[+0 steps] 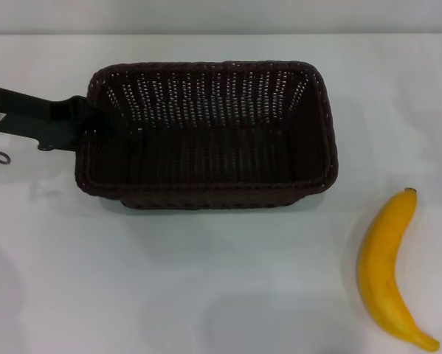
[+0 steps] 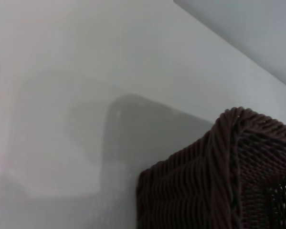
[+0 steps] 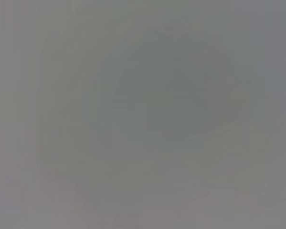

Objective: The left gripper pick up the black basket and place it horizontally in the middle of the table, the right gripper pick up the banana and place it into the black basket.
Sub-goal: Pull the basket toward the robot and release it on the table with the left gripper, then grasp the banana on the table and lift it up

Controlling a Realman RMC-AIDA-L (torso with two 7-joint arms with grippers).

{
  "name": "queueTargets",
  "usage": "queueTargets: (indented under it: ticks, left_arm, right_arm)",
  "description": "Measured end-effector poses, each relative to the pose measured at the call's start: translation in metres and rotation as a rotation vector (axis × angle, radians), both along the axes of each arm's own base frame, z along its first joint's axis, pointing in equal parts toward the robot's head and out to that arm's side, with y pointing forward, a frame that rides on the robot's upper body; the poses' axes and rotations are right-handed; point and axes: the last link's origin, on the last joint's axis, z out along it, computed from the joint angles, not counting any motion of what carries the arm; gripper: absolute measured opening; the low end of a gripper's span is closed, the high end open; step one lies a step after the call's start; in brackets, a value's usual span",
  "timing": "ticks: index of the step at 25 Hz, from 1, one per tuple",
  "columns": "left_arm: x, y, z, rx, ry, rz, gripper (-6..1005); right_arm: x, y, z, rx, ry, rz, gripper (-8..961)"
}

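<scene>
Black basket (image 1: 206,184): rough woven wicker. Banana (image 1: 387,273): smooth, slight sheen. Table (image 1: 169,287): smooth, probably matt.

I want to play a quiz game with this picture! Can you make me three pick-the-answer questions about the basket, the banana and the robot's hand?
1. Where is the banana?
A. Inside the black basket
B. On the table to the right of the basket
C. In the robot's hand

2. How many bananas are there?
A. One
B. Two
C. Three

3. What is in the black basket now?
A. A banana
B. A cup
C. Nothing

Answers:
1. B, since the banana lies on the white table, apart from the basket and nearer the robot.
2. A, only one yellow banana shows.
3. C, the head view shows only the woven bottom, while the left hand is at the basket's left end. The right hand is out of sight.
</scene>
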Motion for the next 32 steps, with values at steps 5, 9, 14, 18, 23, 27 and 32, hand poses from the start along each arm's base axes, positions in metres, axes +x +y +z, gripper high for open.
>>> queueTargets:
  ticks: [5,9,14,18,23,27,32]
  left_arm:
    - [-0.003,-0.004,0.004,0.005,-0.009,-0.024,468]
    - [-0.016,-0.015,0.015,0.041,-0.03,-0.043,601]
    - [-0.034,-0.038,0.026,0.126,-0.123,-0.101,683]
    - [-0.057,-0.064,0.045,0.381,-0.207,-0.234,694]
    - [-0.092,-0.103,0.063,0.766,-0.224,-0.296,694]
    - [-0.116,-0.126,0.069,0.986,-0.158,-0.275,693]
    - [-0.132,-0.148,0.065,1.273,-0.06,-0.234,693]
  right_arm:
    - [0.001,-0.002,-0.001,0.0,0.004,-0.002,854]
    - [0.002,-0.004,-0.001,0.001,0.005,-0.003,854]
    - [0.004,-0.007,0.002,-0.003,0.107,0.01,854]
    - [0.007,-0.013,0.011,-0.082,0.273,0.06,854]
    - [0.009,-0.019,0.03,-0.319,0.394,0.108,854]
    - [-0.002,-0.025,0.046,-0.545,0.403,0.13,854]
    - [-0.039,-0.036,0.053,-0.774,0.181,0.112,854]
